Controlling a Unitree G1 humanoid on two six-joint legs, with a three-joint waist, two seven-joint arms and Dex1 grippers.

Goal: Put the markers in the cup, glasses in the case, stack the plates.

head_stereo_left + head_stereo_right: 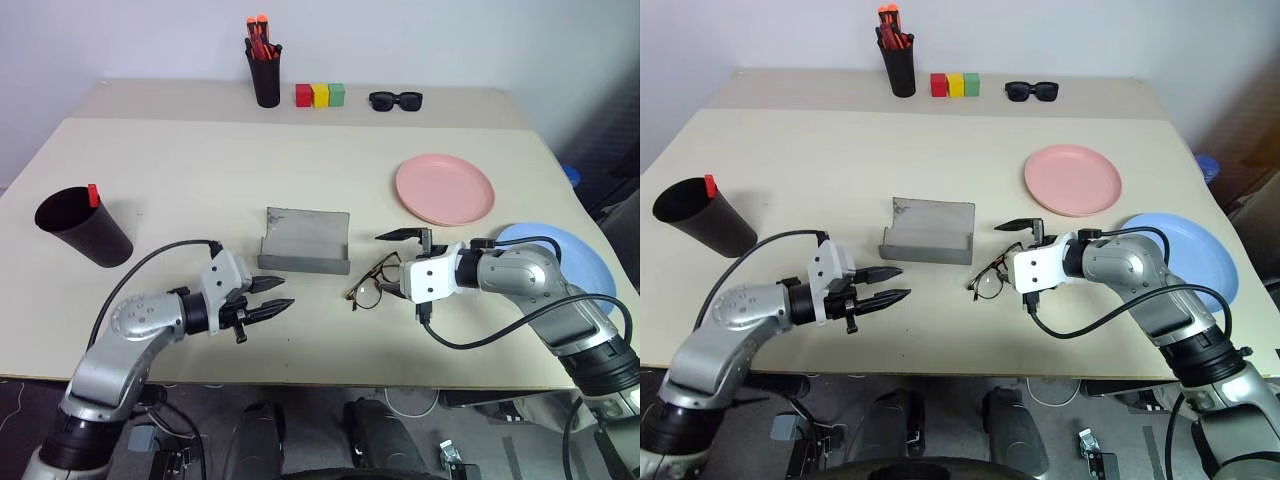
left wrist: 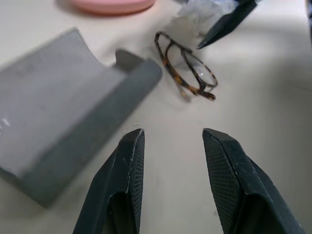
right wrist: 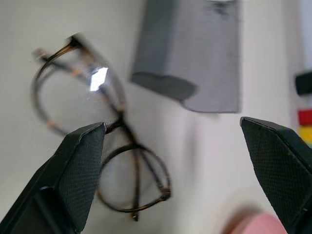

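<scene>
The wire-framed glasses (image 1: 375, 283) lie folded on the table just right of the open grey case (image 1: 305, 243). My right gripper (image 1: 1013, 267) is wide open right at the glasses, with one finger over them, the other beyond them and nothing gripped. My left gripper (image 1: 275, 296) is open and empty, low over the table in front of the case's left end. The big black cup (image 1: 85, 228) stands at the far left, and a marker's red cap (image 1: 93, 195) pokes over its rim. The pink plate (image 1: 445, 188) lies apart from the blue plate (image 1: 560, 260), which my right arm partly hides.
At the back stand a small black cup of orange-red pens (image 1: 265, 65), three coloured blocks (image 1: 320, 95) and black sunglasses (image 1: 396, 100). The table's front edge runs just below both grippers.
</scene>
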